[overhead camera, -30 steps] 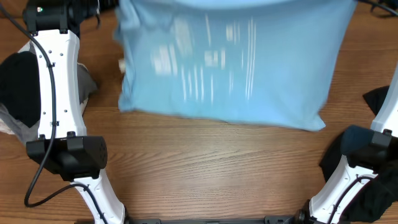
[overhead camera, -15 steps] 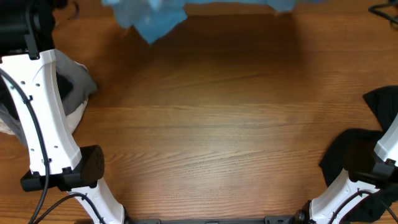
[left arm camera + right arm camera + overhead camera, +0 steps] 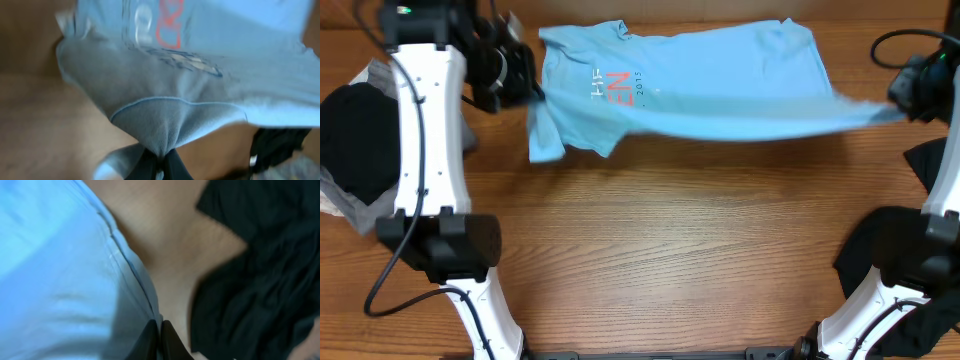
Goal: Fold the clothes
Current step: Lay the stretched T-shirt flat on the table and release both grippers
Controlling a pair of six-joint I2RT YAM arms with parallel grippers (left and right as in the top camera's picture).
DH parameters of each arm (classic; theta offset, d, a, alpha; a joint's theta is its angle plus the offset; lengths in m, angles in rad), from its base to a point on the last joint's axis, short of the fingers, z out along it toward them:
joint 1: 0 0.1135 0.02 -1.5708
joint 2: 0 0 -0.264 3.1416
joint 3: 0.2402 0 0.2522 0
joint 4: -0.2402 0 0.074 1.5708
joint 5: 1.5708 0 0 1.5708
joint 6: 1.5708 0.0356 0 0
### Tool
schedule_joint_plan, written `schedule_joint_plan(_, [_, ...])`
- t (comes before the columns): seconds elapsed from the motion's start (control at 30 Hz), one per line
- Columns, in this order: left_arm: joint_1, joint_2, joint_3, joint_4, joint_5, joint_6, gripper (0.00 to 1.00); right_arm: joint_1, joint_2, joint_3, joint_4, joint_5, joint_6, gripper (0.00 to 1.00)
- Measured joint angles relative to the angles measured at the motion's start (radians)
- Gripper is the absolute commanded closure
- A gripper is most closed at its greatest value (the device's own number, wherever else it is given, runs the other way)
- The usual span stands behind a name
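Over wooden table (image 3: pixel 670 250), left pincer (image 3: pixel 159 161) and right pincer (image 3: pixel 159 332) each pinch the blue T-shirt (image 3: pixel 710 80).

I count one light blue T-shirt (image 3: pixel 700 80) and two grippers, my left gripper (image 3: pixel 159 162) and right gripper (image 3: pixel 159 335). I see three patches of black garment (image 3: pixel 355 130): one at frame left, two at frame right.

Robotics lab bench: wood-grain table (image 3: pixel 660 250), two white cabled arms (image 3: pixel 420 130) at its edge.

Light blue T-shirt (image 3: pixel 720 85) (white, red-orange lettering (image 3: pixel 612 87))
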Motion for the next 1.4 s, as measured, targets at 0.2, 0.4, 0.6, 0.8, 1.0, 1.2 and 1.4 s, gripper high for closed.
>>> schedule_joint_plan(0.2, [-0.089,0.008,-0.312,-0.002,-0.030,0.035,0.96,-0.023,0.005,-0.254,0.011,0.008,-0.001,0.96])
schedule_joint_plan(0.4, [-0.166,0.003,-0.569,0.023,-0.077,0.058,0.96,-0.114,0.005,-0.403,0.006,0.037,0.034,0.96])
schedule_joint_plan(0.6, [-0.167,-0.180,-0.866,0.154,-0.168,0.034,0.96,-0.219,0.005,-0.457,0.007,0.047,0.061,0.96])
schedule_joint_plan(0.8, [-0.129,-0.410,-1.143,0.312,-0.168,0.012,0.96,-0.241,0.005,-0.515,0.015,0.042,0.073,0.96])
schedule_joint_plan(1.0, [-0.130,-0.478,-1.328,0.381,-0.148,0.008,0.96,-0.241,0.005,-0.563,0.026,0.039,0.074,0.96])
schedule_joint_plan(1.2, [-0.121,-0.525,-1.339,0.588,-0.122,-0.037,0.96,-0.240,0.000,-0.566,0.144,-0.032,0.047,0.96])
schedule_joint_plan(1.4, [-0.103,-0.525,-1.341,0.912,-0.030,-0.139,0.96,-0.212,-0.002,-0.568,0.329,-0.216,-0.051,0.96])
